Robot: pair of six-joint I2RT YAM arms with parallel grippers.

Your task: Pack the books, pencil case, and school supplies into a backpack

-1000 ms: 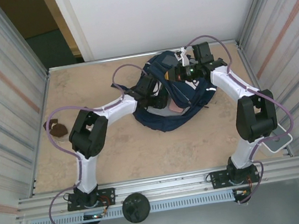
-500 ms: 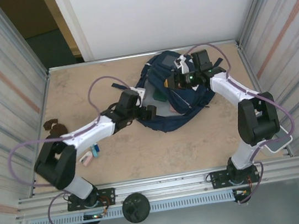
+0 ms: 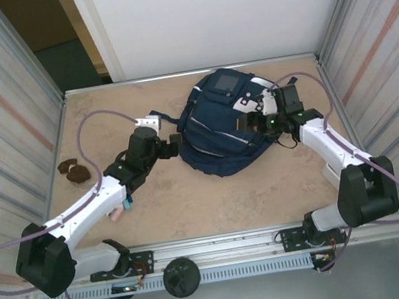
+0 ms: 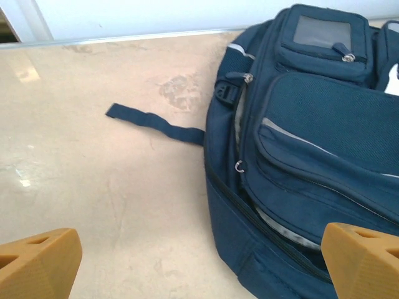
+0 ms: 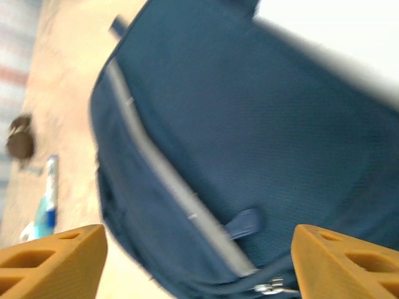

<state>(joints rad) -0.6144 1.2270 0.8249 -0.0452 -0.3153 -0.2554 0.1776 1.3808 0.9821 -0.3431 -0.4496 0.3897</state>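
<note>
The navy backpack lies flat in the middle of the table with its zippers and pockets facing up. My left gripper hovers open at its left edge and holds nothing; in the left wrist view the backpack lies ahead of the spread fingers. My right gripper is open over the bag's right side, above blue fabric, and holds nothing. A blue-and-white pen and a small pink piece lie on the table beside the left arm; the pen also shows in the right wrist view. The books and pencil case are hidden.
Brown lumpy pieces sit near the left wall. A loose backpack strap trails left across the tabletop. Metal walls close in both sides and the back.
Both grippers opened and drew back from the backpack. The left arm swung left and toward the near edge. The bag settled flat, and the pen and pink piece came into view.
</note>
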